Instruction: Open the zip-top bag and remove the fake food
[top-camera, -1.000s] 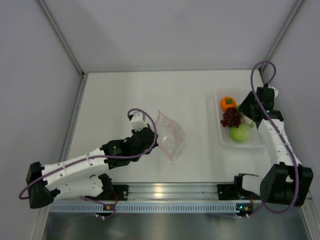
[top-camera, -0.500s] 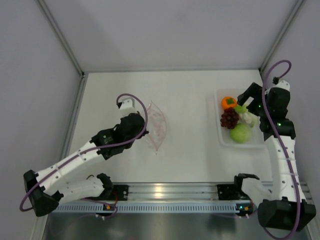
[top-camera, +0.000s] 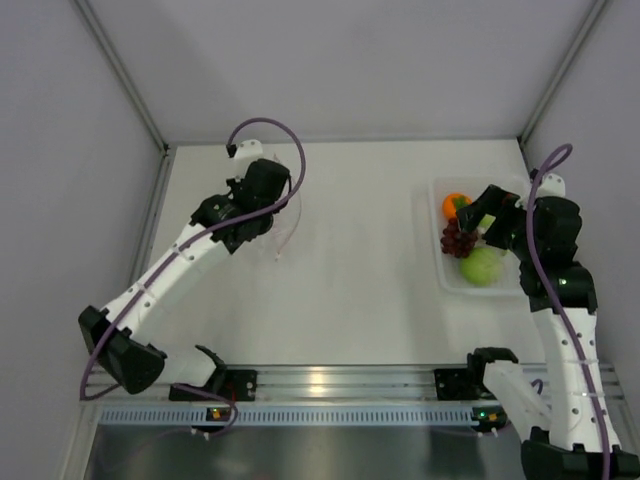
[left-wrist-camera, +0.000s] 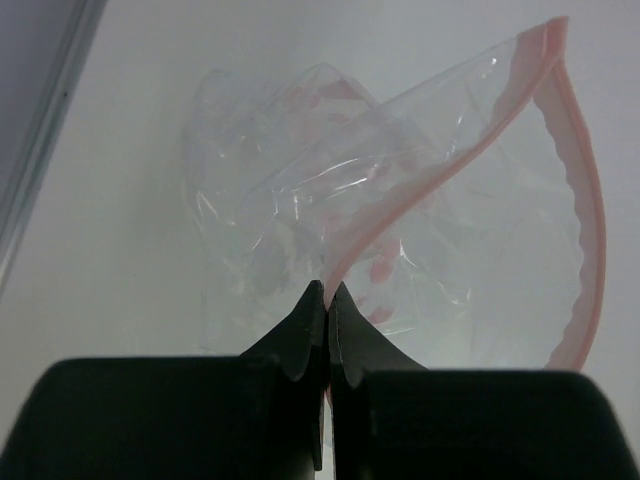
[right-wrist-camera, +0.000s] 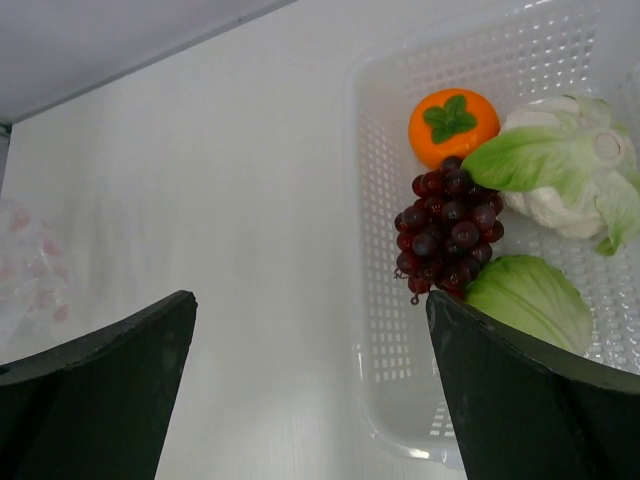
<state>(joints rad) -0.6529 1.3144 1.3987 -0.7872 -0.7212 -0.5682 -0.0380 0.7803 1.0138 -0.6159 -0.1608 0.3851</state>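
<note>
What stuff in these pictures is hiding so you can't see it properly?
- Top view: the leafy vegetable is mostly hidden under the right gripper.
- Top view: the zip-top bag is too clear and small to make out, and sits partly behind the left gripper.
- Right wrist view: the green cabbage is partly behind a finger, and the picture edge cuts off the tray.

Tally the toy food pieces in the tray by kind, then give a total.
Orange fruit: 1
Grape bunch: 1
Leafy vegetable: 1
Green cabbage: 1
Total: 4
</note>
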